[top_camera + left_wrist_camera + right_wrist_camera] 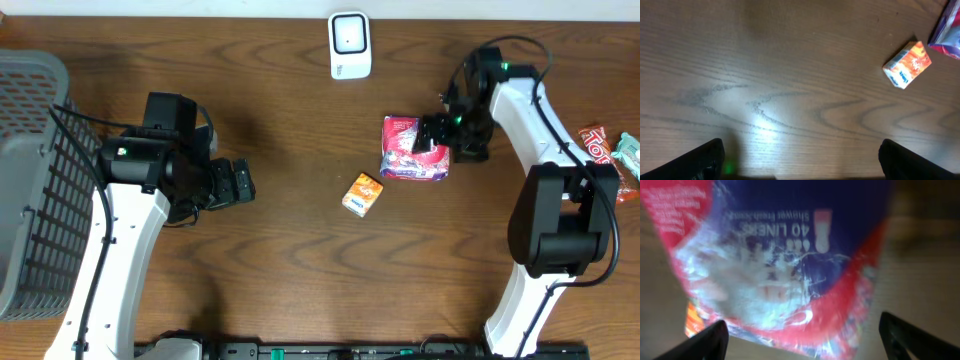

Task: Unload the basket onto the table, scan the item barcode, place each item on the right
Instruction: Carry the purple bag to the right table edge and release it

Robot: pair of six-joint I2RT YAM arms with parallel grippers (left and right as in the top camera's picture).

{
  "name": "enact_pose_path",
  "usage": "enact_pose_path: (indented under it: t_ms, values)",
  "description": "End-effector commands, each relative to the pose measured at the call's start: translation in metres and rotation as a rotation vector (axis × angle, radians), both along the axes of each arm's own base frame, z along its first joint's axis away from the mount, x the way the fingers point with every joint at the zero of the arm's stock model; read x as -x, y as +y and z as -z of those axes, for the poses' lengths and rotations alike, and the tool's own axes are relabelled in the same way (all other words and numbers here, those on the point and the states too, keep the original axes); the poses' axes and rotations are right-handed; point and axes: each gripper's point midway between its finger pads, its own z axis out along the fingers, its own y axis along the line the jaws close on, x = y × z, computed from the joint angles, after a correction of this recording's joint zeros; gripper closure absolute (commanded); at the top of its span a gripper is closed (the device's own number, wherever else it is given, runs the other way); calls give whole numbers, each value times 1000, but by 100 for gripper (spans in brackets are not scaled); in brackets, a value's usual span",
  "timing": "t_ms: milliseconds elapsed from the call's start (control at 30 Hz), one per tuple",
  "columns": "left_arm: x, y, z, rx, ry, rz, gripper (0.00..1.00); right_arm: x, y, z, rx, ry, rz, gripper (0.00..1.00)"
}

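Note:
A red and blue plastic pack of liners [408, 150] lies on the wooden table right of centre. My right gripper [434, 132] hangs over its right part. In the right wrist view the pack [790, 255] fills the frame, blurred, and the right gripper [802, 336] is open, its dark fingertips [707, 341] wide apart and clear of the pack. A small orange box [363, 194] lies just left of the pack and shows as well at the left wrist view's upper right [907, 64]. My left gripper [238, 183] is open over bare wood [800, 157]. A white scanner [350, 45] stands at the back.
A grey wire basket [35, 180] fills the left edge of the table. Wrapped snacks [605, 148] lie at the right edge beside the right arm. A corner of the pack [951, 30] shows in the left wrist view.

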Motion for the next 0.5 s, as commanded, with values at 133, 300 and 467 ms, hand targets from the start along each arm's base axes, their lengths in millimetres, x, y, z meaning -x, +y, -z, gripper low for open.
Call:
enact_pose_path:
  t_ms: [133,300,467]
  values:
    - [1,2,0,-11,1,1,2,25,19,40,-141,42,11,66]
    - [1,2,0,-11,1,2,2,17,58,5,-429,55,72,92]
    - [1,2,0,-11,1,1,2,-10,97,-61,-812,16,98,99]
